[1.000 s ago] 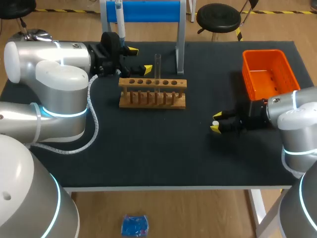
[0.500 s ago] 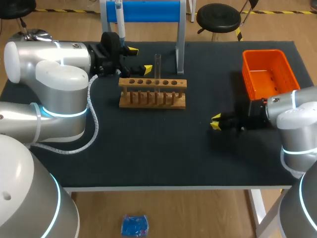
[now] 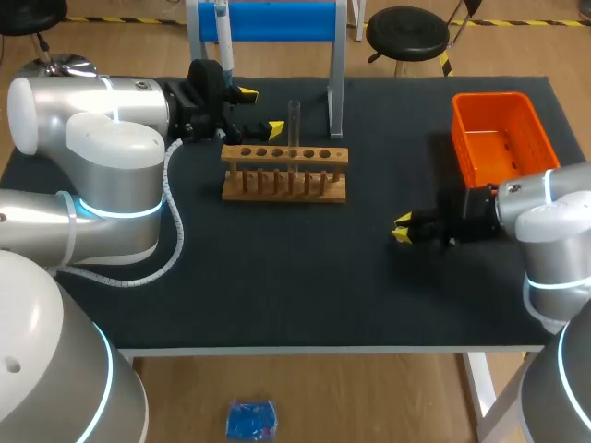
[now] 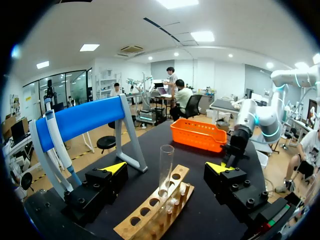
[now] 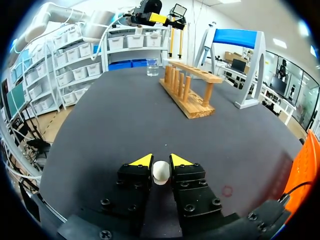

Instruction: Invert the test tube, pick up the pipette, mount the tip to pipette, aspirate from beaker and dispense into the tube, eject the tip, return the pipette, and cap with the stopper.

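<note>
A clear test tube (image 3: 295,124) stands upright in the wooden rack (image 3: 284,173). My left gripper (image 3: 260,111) is open just left of the rack; in its wrist view the tube (image 4: 165,170) rises untouched between its wide-apart fingers (image 4: 114,168). The pipette (image 3: 223,35) hangs on the blue stand (image 3: 277,18). Down on the mat at the right, my right gripper (image 3: 403,228) is shut on a small white stopper (image 5: 160,171), pinched between both yellow tips. A glass beaker (image 5: 152,67) stands far ahead of the right gripper, beyond the rack (image 5: 192,91).
An orange bin (image 3: 503,134) sits at the back right, just behind my right arm. The blue stand's white legs (image 3: 337,83) stand behind the rack. The black mat (image 3: 295,277) covers the table.
The right gripper's fingers have closed onto the white stopper, which earlier showed between its parted tips. The left arm has not moved.
</note>
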Motion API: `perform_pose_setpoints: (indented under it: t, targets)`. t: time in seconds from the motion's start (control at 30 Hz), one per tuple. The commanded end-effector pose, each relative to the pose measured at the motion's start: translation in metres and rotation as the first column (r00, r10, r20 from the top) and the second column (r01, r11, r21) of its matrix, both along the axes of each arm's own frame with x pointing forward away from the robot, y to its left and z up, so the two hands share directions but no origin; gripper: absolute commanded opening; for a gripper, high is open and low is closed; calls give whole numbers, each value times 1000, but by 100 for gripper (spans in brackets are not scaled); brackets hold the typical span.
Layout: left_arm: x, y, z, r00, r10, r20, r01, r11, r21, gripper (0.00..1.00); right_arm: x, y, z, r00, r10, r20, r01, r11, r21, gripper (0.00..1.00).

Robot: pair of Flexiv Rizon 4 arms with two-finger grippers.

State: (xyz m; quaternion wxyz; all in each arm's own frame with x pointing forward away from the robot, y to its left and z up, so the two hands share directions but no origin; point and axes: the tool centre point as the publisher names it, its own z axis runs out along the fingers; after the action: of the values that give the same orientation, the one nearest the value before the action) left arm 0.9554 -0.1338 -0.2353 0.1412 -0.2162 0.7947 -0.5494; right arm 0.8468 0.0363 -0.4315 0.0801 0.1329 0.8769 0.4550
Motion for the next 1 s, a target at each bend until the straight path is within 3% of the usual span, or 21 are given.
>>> perform_pose_setpoints:
  t: [0.03,0.5,0.8,1.0]
  targets:
    - [0,0,0,1000,1,0,-1,1000,1,100,-2,0,4,1000,-10,12,10,1000,1,0]
    - [0,0,0,1000,1,0,-1,1000,1,100,7,3,49,995,-30,93,30,1000,3,0]
    - [0,0,0,1000,1,0,-1,1000,1,100,28,21,96,988,-17,156,11,999,42,0]
    - [0,0,0,1000,1,0,-1,1000,1,100,46,39,127,987,9,158,-18,998,57,0]
